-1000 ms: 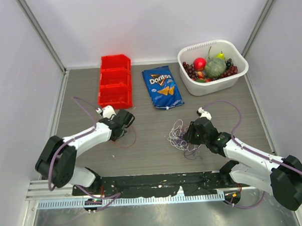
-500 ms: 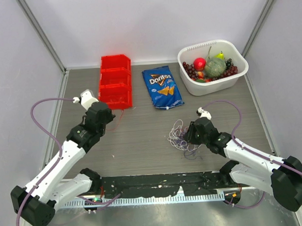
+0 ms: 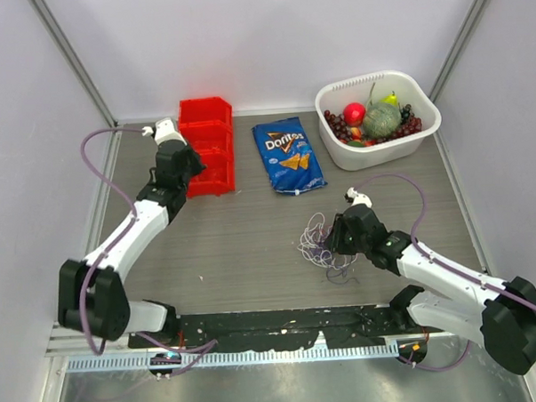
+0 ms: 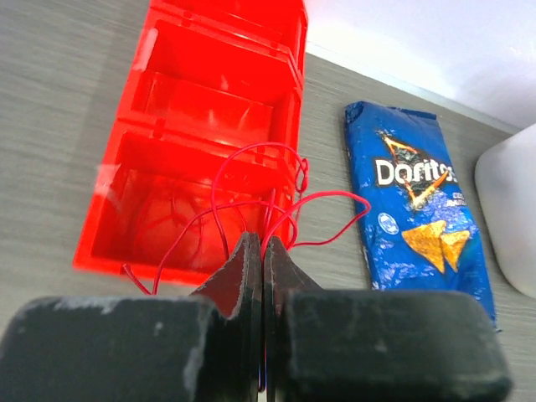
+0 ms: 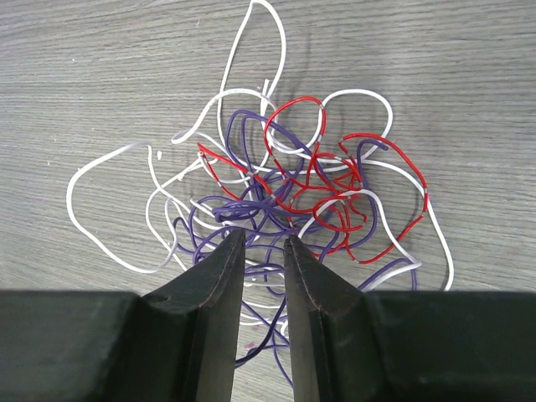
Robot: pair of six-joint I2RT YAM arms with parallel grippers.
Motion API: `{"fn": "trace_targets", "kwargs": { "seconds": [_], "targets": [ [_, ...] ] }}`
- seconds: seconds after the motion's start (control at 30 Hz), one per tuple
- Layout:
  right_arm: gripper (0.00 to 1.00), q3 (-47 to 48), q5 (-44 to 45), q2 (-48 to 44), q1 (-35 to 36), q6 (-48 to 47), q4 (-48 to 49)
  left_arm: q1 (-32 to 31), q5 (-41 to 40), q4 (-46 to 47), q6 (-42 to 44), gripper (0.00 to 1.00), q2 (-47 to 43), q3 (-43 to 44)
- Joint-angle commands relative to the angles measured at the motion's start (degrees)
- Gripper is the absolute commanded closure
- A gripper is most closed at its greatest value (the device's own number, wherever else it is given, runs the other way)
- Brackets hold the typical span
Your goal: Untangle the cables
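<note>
Red bins [image 3: 203, 146], Doritos bag [image 3: 288, 156], white fruit basket [image 3: 386, 149] — a row at the back.

Left of the one Doritos bag [image 3: 288, 156] stood one red bin [image 3: 204, 146] with three compartments and one separate red cable [image 4: 337, 193]; right, one white basket [image 3: 390, 149]; in front, one cable tangle [image 3: 321, 243].

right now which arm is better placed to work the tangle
Right. The right hand sits open at the tangle; the left hand is at the red bin, shut on a red cable.
</note>
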Motion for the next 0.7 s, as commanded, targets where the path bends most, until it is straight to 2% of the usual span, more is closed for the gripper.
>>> {"fn": "trace_targets", "kwargs": {
  "seconds": [0.0, 0.13, 0.3, 0.53, 0.67],
  "targets": [
    [0.69, 3.74, 0.65, -1.77, -0.24, -2.29, -2.76, 5.48, 14.03, 18.56, 5.97, 1.0, 8.94, -0.16],
    [0.69, 4.89, 1.0, -1.78, -0.59, -3.44, -4.08, 8.04, 21.16, 25.08, 5.97, 1.0, 16.51, 0.37],
    [0.69, 4.72, 1.26, -0.81, -0.68, -3.0, -3.47, 8.22, 17.95, 21.67, 6.68, 1.0, 18.81, 0.2],
    [0.69, 5.24, 0.12, 0.77, -0.86, -2.38, -1.53, 9.36, 10.65, 7.54, -0.96, 1.0, 22.76, 2.73],
    [0.69, 6.12, -0.06, 0.77, -0.86, -2.65, -1.97, 11.2, 9.83, -5.11, -3.43, 1.0, 28.12, 10.8]
  ]
}}
